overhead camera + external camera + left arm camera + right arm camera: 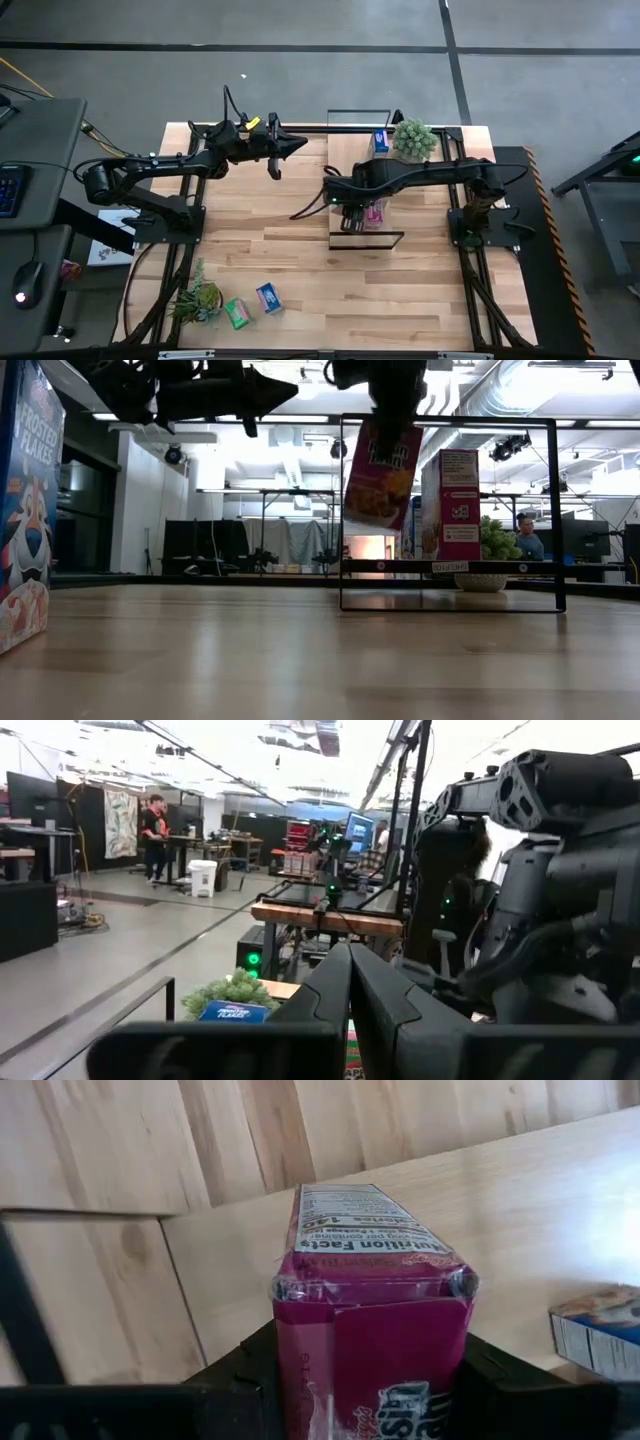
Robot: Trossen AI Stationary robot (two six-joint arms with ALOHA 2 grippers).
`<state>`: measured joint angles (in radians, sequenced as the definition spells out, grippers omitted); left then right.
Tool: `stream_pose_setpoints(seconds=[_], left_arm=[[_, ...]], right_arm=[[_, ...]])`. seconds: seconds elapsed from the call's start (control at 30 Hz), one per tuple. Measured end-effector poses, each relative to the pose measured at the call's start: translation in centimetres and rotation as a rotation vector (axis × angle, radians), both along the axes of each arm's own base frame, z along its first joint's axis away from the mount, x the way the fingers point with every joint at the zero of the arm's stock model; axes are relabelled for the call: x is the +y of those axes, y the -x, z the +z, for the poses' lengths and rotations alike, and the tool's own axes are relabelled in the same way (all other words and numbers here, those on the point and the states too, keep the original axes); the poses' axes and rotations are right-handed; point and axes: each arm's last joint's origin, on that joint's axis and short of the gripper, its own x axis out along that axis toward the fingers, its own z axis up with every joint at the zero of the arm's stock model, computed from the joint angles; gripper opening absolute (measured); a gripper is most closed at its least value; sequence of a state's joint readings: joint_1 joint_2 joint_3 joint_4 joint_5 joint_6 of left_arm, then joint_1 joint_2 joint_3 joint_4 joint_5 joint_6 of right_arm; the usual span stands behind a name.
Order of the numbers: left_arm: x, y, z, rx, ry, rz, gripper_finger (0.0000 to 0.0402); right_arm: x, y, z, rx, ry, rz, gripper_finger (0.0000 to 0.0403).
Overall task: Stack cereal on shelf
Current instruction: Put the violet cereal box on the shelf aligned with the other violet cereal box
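The shelf (366, 178) stands mid-table, with a potted plant (413, 139) beside its far end. One cereal box (380, 140) stands on that far end, and another (383, 472) hangs tilted above the plank, seemingly not touching it. Two more boxes (252, 306) lie near the table's front left, beside a second plant (198, 298).

The tall blue cereal box (22, 510) standing at the near left of the low view reads "FROSTED FLAKES" across its front. The small blue box (232, 1012) seen past the left arm's fingers, in front of a green plant, carries the same wording, only partly legible. The pink box (372, 1310) held in the right gripper (370, 1380) shows a side panel headed "Nutrition Facts"; the smaller print under that heading is too fine to read.
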<state>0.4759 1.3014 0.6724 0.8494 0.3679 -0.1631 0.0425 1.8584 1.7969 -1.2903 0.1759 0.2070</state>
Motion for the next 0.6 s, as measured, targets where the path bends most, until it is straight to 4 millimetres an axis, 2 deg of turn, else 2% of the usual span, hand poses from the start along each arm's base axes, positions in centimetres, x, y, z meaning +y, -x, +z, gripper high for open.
stream_pose_setpoints(seconds=[0.23,0.4,0.6], left_arm=[[-0.2,-0.2,-0.5,0.047,0.024,-0.010,0.0000],[-0.3,-0.3,-0.7,0.061,0.031,-0.014,0.0000],[-0.3,-0.3,-0.7,0.062,0.030,-0.017,0.0000]], right_arm=[[-0.7,-0.7,-1.2,0.041,-0.002,0.013,0.0155],[-1.0,-1.0,-1.9,0.059,-0.094,0.014,0.0155],[-1.1,-1.2,-2.2,0.062,-0.097,0.008,0.0163]])
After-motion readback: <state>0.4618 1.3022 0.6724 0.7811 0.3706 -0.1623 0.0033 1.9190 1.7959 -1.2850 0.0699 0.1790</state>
